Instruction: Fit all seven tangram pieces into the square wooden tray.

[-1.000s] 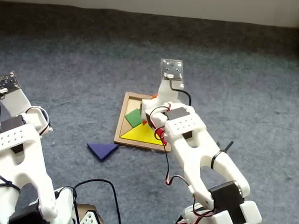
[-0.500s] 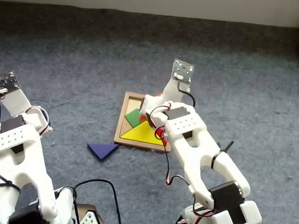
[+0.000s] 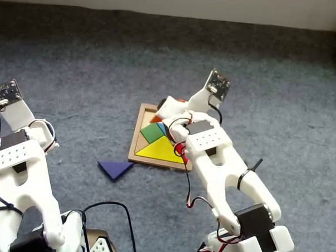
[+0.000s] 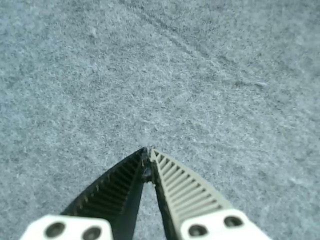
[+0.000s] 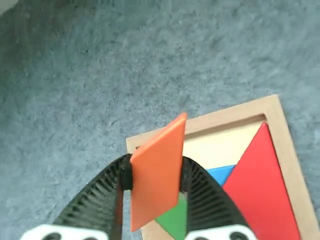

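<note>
The square wooden tray lies mid-carpet and holds a yellow triangle and a green piece. In the right wrist view a red triangle, a blue piece and the green piece also lie in the tray. My right gripper is shut on an orange piece, held tilted above the tray's far corner. A dark blue triangle lies loose on the carpet left of the tray. My left gripper is shut on nothing, over bare carpet at far left.
Grey carpet covers the whole table. The left arm stands at the left edge, well away from the tray. Cables trail near the arm bases at the front. A pale wall edge runs along the back.
The right wrist has turned, keeping the orange piece near the tray's far corner. The left arm has not moved.
</note>
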Motion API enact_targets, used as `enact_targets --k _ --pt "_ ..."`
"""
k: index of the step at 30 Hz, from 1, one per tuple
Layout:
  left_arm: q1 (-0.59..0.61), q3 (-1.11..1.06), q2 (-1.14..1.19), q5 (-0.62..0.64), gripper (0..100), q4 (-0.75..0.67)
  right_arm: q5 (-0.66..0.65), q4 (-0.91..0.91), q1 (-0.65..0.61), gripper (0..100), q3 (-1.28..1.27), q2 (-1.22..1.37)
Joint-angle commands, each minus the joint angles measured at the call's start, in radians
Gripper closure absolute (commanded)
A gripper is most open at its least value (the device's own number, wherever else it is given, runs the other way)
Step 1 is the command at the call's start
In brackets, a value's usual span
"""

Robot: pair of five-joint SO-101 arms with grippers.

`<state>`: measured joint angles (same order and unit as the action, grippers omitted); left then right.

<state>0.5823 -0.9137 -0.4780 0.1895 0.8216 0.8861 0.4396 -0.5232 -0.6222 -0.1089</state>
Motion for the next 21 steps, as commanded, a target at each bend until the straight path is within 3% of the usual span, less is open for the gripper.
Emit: enact_targets --k 1,21 --pt "-0.018 0.007 -0.024 0.002 99 -0.015 0.072 -0.012 0.012 99.1 0.007 -0.002" --pt "-0.018 0.007 -0.024 0.002 99 -0.015 0.1 0.09 0.031 99.1 0.018 -0.004"
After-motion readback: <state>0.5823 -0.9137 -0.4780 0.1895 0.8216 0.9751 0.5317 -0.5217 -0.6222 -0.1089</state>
